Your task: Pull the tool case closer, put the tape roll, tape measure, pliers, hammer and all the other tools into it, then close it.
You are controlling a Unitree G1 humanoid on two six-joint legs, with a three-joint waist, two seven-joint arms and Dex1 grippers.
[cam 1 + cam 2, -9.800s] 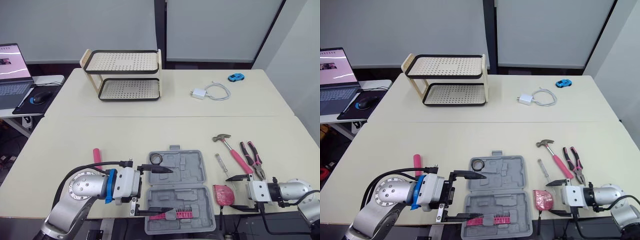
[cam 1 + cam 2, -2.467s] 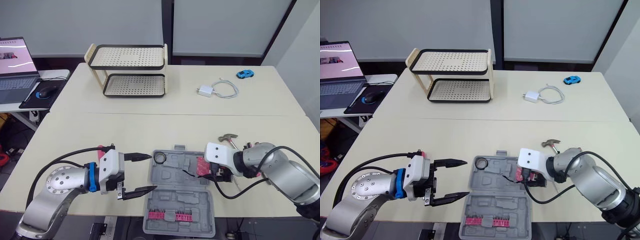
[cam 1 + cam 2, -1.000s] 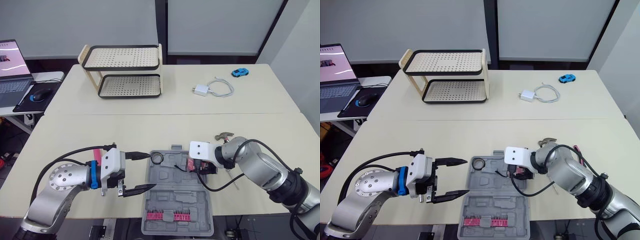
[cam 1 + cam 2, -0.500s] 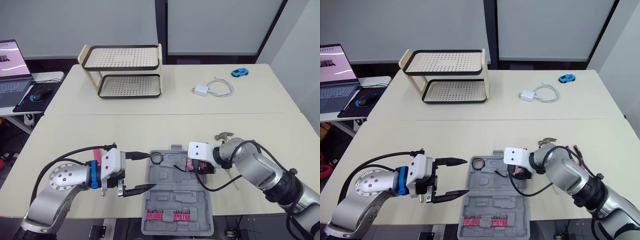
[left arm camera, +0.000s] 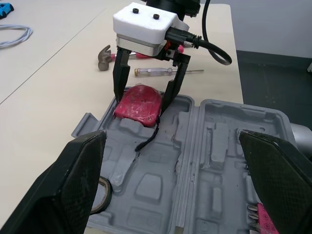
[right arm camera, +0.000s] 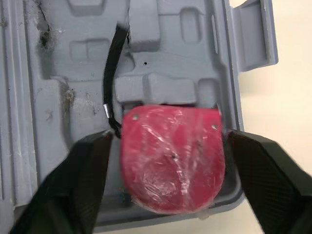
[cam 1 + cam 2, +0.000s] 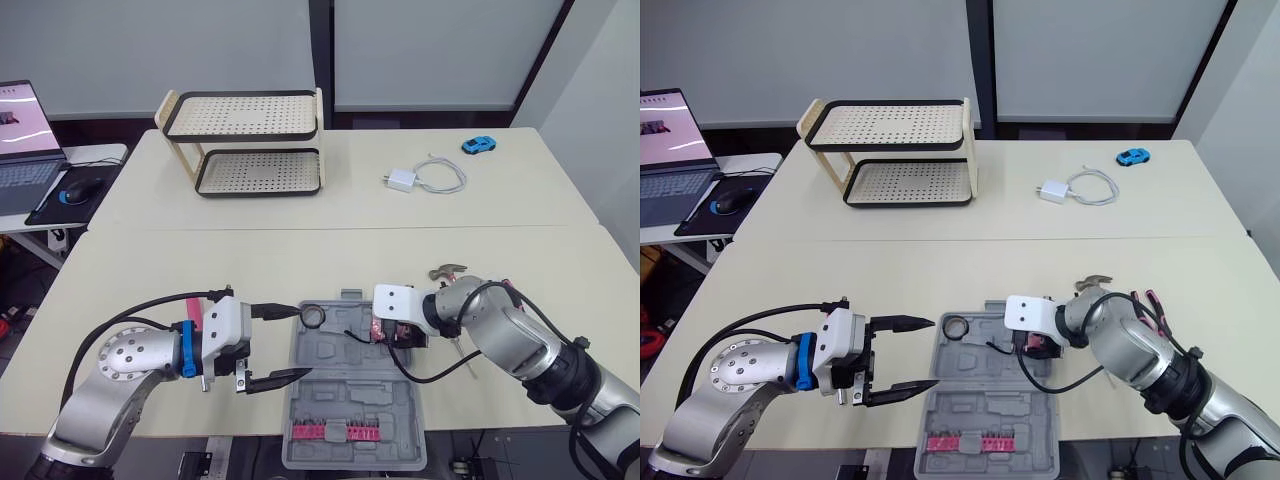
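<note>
The grey tool case (image 7: 345,395) lies open at the table's front. A black tape roll (image 7: 313,317) sits in its far left corner and a pink bit holder (image 7: 342,432) in its near half. My right gripper (image 5: 141,103) is opening around the red tape measure (image 6: 173,156), which is low in the case's far right recess with its black strap (image 6: 114,58) trailing across the tray. My left gripper (image 7: 296,341) hangs open and empty just left of the case. To the right of the case lie the hammer (image 7: 445,271) and a screwdriver (image 5: 156,72). The pliers are mostly hidden behind my right arm.
A pink-handled tool (image 7: 190,300) lies just beyond my left wrist. A two-tier rack (image 7: 245,145), a white charger with cable (image 7: 420,178) and a blue toy car (image 7: 476,146) are on the far table. A laptop (image 7: 20,120) and a mouse (image 7: 75,188) sit on a side desk at left.
My right gripper took the tape measure from the table's front edge and carried it left into the case. My left gripper drew back left from the case.
</note>
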